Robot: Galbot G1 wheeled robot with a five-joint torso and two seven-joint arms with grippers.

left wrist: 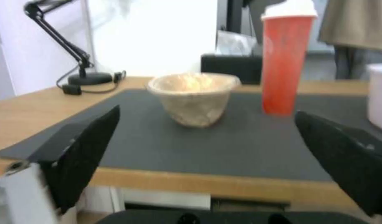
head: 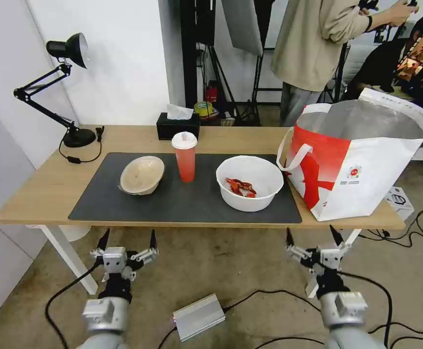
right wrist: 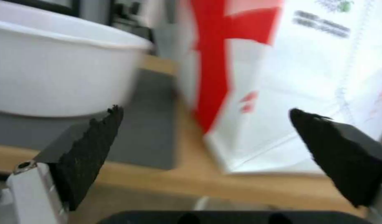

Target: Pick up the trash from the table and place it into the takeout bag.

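Both tools, left tool [head: 126, 241] and right tool [head: 313, 237], hang released at lower frame; a careless reach could topple the tall red cup [head: 185, 157] at centre.

Silver metal forearms, left pincer [head: 129, 238] and right pincer [head: 313, 236] with pointed black fingertips, black cables trailing

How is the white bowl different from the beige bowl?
The white bowl looks bigger than the beige bowl. The white bowl sits flat on its base, and so does the beige bowl. The white bowl holds red crayfish scraps; the beige bowl looks empty. Both are round and rest on the dark grey mat.
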